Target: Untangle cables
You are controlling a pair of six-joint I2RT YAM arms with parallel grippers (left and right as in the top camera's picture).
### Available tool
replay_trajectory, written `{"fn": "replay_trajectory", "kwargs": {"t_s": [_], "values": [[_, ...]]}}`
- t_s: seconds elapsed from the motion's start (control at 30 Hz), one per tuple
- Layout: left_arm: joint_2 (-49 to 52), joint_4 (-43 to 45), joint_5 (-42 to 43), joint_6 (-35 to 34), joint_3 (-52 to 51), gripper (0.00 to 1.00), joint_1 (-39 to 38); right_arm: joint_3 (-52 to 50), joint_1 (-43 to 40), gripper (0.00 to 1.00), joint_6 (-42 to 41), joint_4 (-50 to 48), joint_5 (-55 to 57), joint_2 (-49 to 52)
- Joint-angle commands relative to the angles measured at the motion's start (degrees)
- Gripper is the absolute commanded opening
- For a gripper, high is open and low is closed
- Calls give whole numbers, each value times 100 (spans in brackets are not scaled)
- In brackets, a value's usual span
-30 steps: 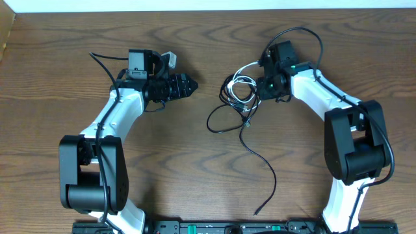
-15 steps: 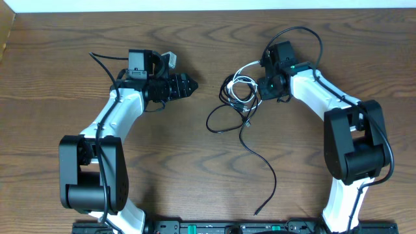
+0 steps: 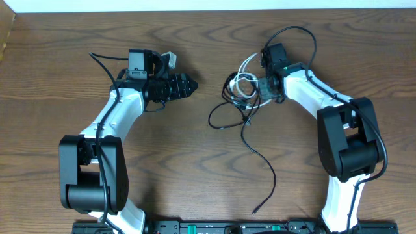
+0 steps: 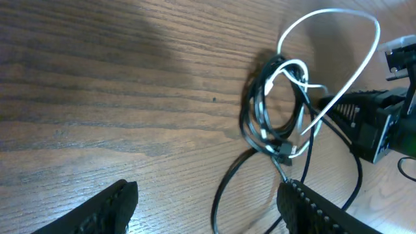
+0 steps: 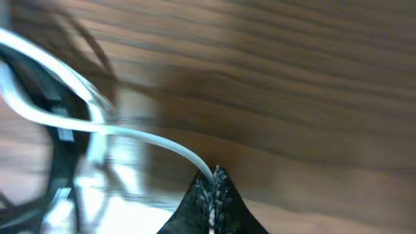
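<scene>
The white cable [image 3: 242, 82] and the black cable [image 3: 259, 155] lie tangled in a small coil at the table's middle right. The black cable's long tail runs toward the front edge. My right gripper [image 3: 260, 88] is at the coil's right side and is shut on the white cable [image 5: 149, 138], pinched between its fingertips [image 5: 216, 179]. My left gripper [image 3: 188, 85] is open and empty, well left of the coil. The left wrist view shows its gripper [image 4: 214, 208] wide open above bare wood, with the black coil [image 4: 250, 123] and a raised white loop [image 4: 331, 10] ahead.
The wooden table [image 3: 162, 162] runs to a pale wall at the back. Both arm bases stand at the front edge. Thick black arm cables loop behind each wrist.
My right gripper's fingertips have shifted slightly right with the white cable, and the coil has shifted a little with them. The left arm has not moved.
</scene>
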State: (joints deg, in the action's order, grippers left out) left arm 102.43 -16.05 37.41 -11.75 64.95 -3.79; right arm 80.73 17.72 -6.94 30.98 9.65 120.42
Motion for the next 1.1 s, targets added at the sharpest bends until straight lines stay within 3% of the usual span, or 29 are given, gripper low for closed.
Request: {"fn": "replay_trajectory", "kwargs": {"t_s": [0.0,0.2,0.4,0.73,0.9,0.97,1.0,1.07], "values": [[66,11,70,101,0,73,7,-94,-4,1,-293,337,1655,275],[66,11,70,101,0,73,7,-85,-2,1,-278,431,1360,-282],[66,11,68,101,0,73,7,-85,4,1,160,160,13,-1362],[66,11,70,101,0,73,7,-85,131,1,192,-474,-1397,-3386],[66,9,70,98,0,73,7,-85,133,1,190,-501,-1067,-3932],[66,9,70,98,0,73,7,-85,120,28,195,-343,-953,-3943],[66,9,70,98,0,73,7,-87,83,47,304,-118,-960,-3866],[66,9,72,98,0,73,9,-87,26,54,581,170,-957,-3720]]}}
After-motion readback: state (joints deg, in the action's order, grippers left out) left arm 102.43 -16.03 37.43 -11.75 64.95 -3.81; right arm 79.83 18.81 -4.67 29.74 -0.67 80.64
